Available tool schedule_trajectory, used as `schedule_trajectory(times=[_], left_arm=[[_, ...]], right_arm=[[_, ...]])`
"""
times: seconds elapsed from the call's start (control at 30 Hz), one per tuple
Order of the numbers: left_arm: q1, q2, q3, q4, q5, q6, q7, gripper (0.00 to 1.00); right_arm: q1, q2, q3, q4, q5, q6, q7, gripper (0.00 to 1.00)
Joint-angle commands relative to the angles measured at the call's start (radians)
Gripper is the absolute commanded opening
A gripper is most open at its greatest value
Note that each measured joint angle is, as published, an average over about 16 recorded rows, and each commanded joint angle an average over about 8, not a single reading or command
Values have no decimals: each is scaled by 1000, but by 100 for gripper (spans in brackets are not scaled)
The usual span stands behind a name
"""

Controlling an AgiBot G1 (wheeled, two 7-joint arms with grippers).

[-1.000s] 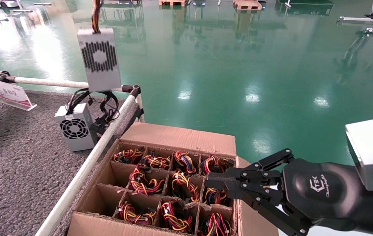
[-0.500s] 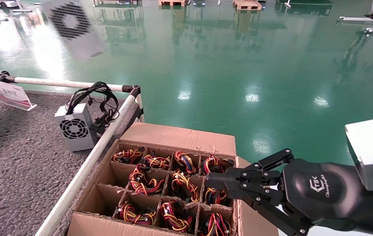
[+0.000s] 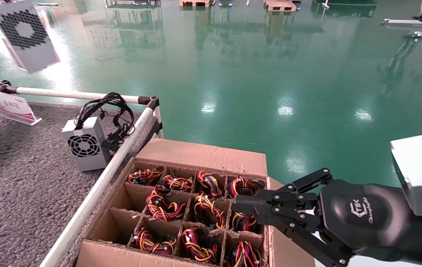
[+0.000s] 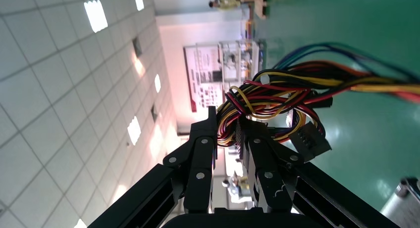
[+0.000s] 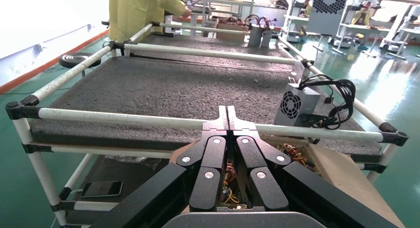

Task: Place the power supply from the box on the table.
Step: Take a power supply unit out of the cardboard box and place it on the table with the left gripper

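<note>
Right gripper (image 3: 249, 210) housing: logo reading "TEK" plus small script, unreadable. Placard (image 3: 12, 107) on desk: red characters, illegible.

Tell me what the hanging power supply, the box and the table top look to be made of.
Power supply: likely sheet metal, matte silver-grey, punched honeycomb vent. Box: brown corrugated cardboard, raw edges on its dividers. Table: coarse grey speckled, carpet-like covering; white tube rails, probably coated metal.

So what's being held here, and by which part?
The left gripper holds the power supply by its coloured wire bundle. The right gripper is shut and holds nothing.
</note>
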Motion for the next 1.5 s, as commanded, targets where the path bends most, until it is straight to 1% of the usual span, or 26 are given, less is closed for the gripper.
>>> schedule_trajectory(times=[0.03,0.33,1.07,1.5], left_arm=[[0,-6,6,17,7,-8,5,0],[32,-21,28,60,28,-13,0,0],[95,-29,67,146,59,21,-28,0],[134,-23,76,161,63,50,-31,0]], right_arm=[[0,0,0,0,0,0,0,0],[0,0,0,0,0,0,0,0],[0,0,0,0,0,0,0,0],[0,0,0,0,0,0,0,0]])
